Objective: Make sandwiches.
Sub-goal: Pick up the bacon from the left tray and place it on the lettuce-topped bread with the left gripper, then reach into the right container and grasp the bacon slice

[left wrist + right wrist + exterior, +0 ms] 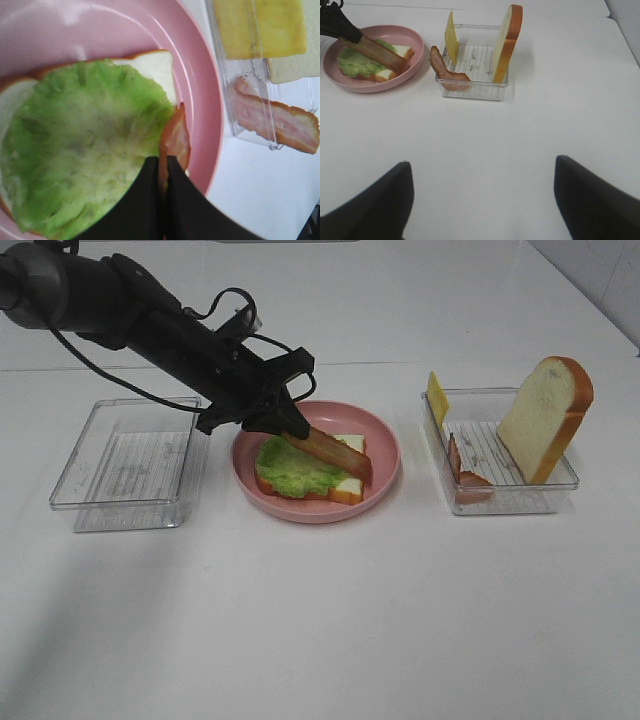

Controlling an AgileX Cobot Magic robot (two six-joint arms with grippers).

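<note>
Grip of left gripper (290, 430) clamped tight on one end of brown bacon strip (335, 452); free end angled down and away from the fingertips, touching or nearly touching the green lettuce leaf (295, 468) directly below; cannot tell which. Under the lettuce, white bread slice (350, 443) lying flat in pink plate (388, 445); two layers so far, bacon about to make a third. Judged stiff and light: holding its line out from the jaws without drooping, so likely moulded plastic; smooth too, so liable to pivot in a pinch at the very end; better taken across the narrow width near mid-length. Lettuce probably thin and soft; best pinched at an edge. Right gripper (482, 162) spread wide over the table (570, 100), holding nothing. Ahead of it and well apart, clear tray (475, 90) with yellow cheese square (451, 37) leaning on the wall, second bacon strip (442, 67) draped at the near corner, second bread slice (506, 50) standing on edge; best gripped across its thickness, at the crust.
</note>
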